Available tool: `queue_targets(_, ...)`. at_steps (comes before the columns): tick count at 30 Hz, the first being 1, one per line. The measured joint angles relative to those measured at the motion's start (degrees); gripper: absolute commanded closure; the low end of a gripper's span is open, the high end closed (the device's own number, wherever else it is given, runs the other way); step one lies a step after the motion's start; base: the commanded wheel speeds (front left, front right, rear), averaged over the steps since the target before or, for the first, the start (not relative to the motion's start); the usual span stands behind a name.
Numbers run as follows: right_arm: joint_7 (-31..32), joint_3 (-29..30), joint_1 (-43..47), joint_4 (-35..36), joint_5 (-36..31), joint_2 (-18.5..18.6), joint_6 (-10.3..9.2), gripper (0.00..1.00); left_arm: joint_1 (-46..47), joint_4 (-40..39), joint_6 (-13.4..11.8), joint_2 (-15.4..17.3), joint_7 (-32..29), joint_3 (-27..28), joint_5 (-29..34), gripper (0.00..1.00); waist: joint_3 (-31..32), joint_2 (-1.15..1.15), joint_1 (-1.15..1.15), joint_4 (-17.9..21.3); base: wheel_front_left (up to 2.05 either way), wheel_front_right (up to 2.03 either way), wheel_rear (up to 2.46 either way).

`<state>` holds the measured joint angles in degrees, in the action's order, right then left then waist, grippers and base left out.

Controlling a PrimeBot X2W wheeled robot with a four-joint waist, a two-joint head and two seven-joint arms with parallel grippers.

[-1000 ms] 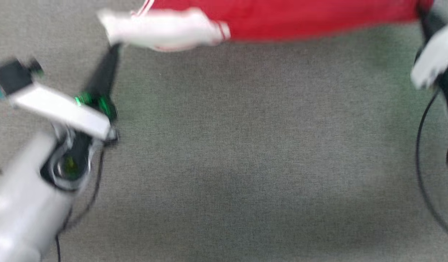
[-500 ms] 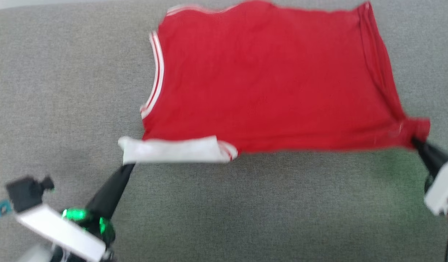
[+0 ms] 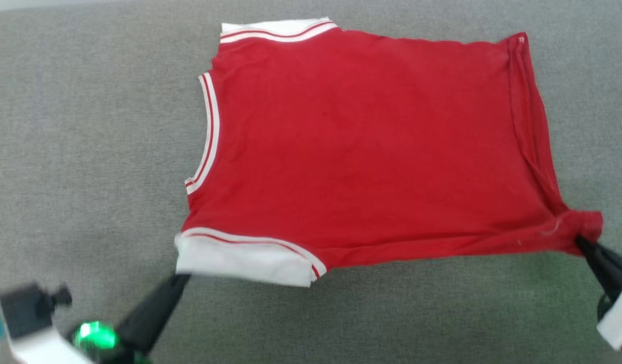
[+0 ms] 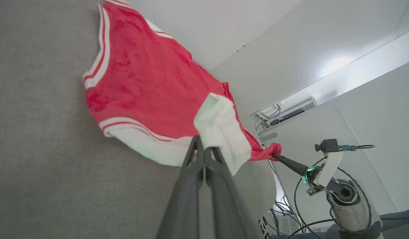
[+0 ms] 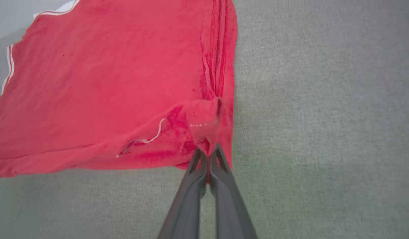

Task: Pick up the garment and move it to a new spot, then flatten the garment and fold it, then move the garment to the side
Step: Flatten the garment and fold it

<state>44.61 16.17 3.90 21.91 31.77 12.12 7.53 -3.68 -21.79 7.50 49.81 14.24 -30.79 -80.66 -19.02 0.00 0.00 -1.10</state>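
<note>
Clamping its fingers together on the white sleeve (image 3: 240, 263) at the near left, the left tool (image 3: 182, 277) holds the garment (image 3: 361, 151), while the right tool (image 3: 581, 241) is pinched tight on the bunched red corner at the near right. The garment lies spread, plain red side up, across the grey cloth-covered desk (image 3: 63, 126), its near edge stretched between the two tools.

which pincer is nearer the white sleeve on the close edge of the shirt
Left. The left pincer is shut on the white sleeve itself. The right pincer is shut on a red corner of the garment, at the other end of that near edge.
</note>
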Motion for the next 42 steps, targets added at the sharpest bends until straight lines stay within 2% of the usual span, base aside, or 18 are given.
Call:
queue_targets(3, -0.2, -0.4, -3.4, -0.8, 0.0, -0.3, 0.01, 1.00, 6.5, -0.2, 0.0, -0.7, -2.4, 0.0, -1.1, 1.00, -0.8, 0.00, 0.00, 0.3, 0.00, 0.00, 0.00)
queue_targets(6, -0.4, -1.2, -7.9, -3.3, -0.1, -0.3, 0.00, 1.00, 14.7, 3.1, 0.0, -1.3, -6.2, -0.5, -1.6, 1.00, -2.1, 0.00, 0.00, 0.6, 0.00, 0.00, 0.00)
queue_targets(15, -3.2, -3.6, -20.7, -12.5, -1.3, 0.7, 0.00, 1.00, 36.7, 16.9, 0.0, -7.9, -13.7, -1.8, -5.3, 1.00, -7.1, 0.00, 0.00, 1.6, 0.00, 0.00, 0.00)
queue_targets(20, -5.4, -4.9, -24.4, -17.3, -1.8, 1.1, -0.01, 1.00, 42.9, 25.3, 0.0, -10.5, -15.1, -3.1, -5.5, 1.00, -9.6, 0.00, 0.00, 1.9, 0.00, 0.00, 0.00)
queue_targets(28, -10.1, -7.2, -26.9, -22.9, -2.4, 1.5, -0.02, 1.00, 46.0, 33.8, 0.0, -11.6, -15.0, -5.6, -4.5, 1.00, -11.5, 0.00, 0.00, 2.3, 0.00, 0.00, 0.00)
queue_targets(29, -10.7, -7.5, -27.1, -23.4, -2.5, 1.7, -0.02, 0.91, 46.2, 34.6, 0.0, -11.5, -14.7, -6.3, -4.0, 0.95, -11.5, 0.00, 0.00, 2.3, 0.00, 0.00, 0.00)
queue_targets(30, -11.2, -8.0, -27.3, -23.9, -2.5, 1.9, -0.02, 0.57, 46.5, 35.5, 0.0, -11.3, -14.6, -6.8, -3.4, 0.55, -11.4, 0.00, 0.00, 2.2, 0.00, 0.00, 0.00)
queue_targets(31, -11.8, -8.4, -27.4, -24.2, -2.8, 2.1, -0.02, 0.06, 47.0, 36.3, 0.0, -11.0, -14.0, -7.7, -1.9, 0.00, -11.3, 0.00, 0.00, 2.2, 0.00, 0.00, 0.00)
queue_targets(32, -12.7, -8.5, -27.5, -24.4, -3.2, 2.3, -0.02, 0.00, 47.4, 36.8, 0.0, -10.5, -13.7, -8.5, -0.8, 0.00, -11.1, 0.00, 0.00, 2.2, 0.00, 0.00, 0.00)
queue_targets(37, -15.6, -8.6, -27.0, -25.0, -4.6, 3.1, -0.02, 0.00, 49.6, 38.1, 0.0, -6.9, -12.4, -14.1, 6.4, 0.00, -8.8, 0.00, 0.00, 1.9, 0.00, 0.00, 0.00)
queue_targets(39, -16.4, -8.4, -26.0, -24.7, -4.7, 3.3, -0.02, 0.00, 49.7, 38.0, 0.0, -5.1, -12.5, -15.6, 7.0, 0.00, -7.4, 0.00, 0.00, 1.6, 0.00, 0.00, 0.00)
queue_targets(42, -17.0, -8.4, -24.9, -23.7, -5.1, 3.4, -0.02, 0.00, 49.8, 35.8, 0.0, -2.4, -16.5, -18.7, 7.1, 0.00, -5.1, 0.00, 0.00, 1.4, 0.00, 0.00, 0.00)
